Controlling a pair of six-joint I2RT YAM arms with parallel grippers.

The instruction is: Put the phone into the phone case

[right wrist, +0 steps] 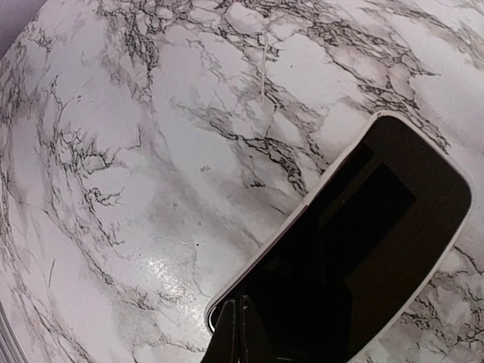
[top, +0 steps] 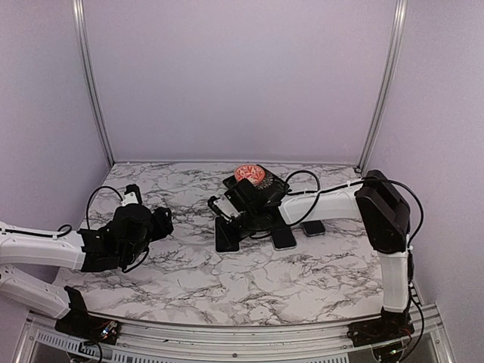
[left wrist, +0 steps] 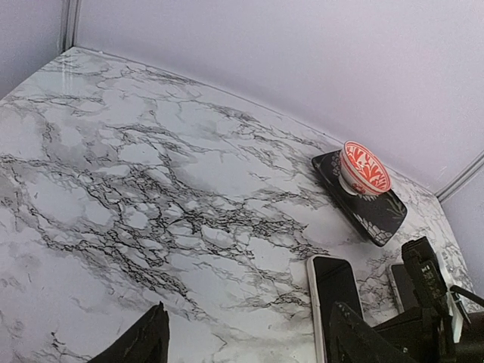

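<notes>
"Jaws on the left gripper (left wrist: 248,318)?"

"Spread wide. One dark finger stands at each side of the bottom edge of its wrist view, with the bare marble table (left wrist: 151,174) and the edge of a dark flat piece between them."

"And the right gripper (right wrist: 242,321)?"

"Pressed together. The two fingers meet in a thin seam at the bottom centre of its wrist view. Their tips sit over the near corner of the phone (right wrist: 370,242). Whether they pinch its rim, I cannot tell."

"Where does the phone lie?"

"Flat on the table, black glass up, with a pale rim, filling the lower right of that view."

"And from above?"

"The right arm reaches from the right edge to the middle of the frame. Three dark flat pieces (top: 283,237) lie side by side under it. Which is which, I cannot tell from up there."

"Anything else?"

"A red-and-white bowl (left wrist: 364,168) stands on a dark patterned tray (left wrist: 382,215), at the right of the left wrist view, near the back wall."
</notes>
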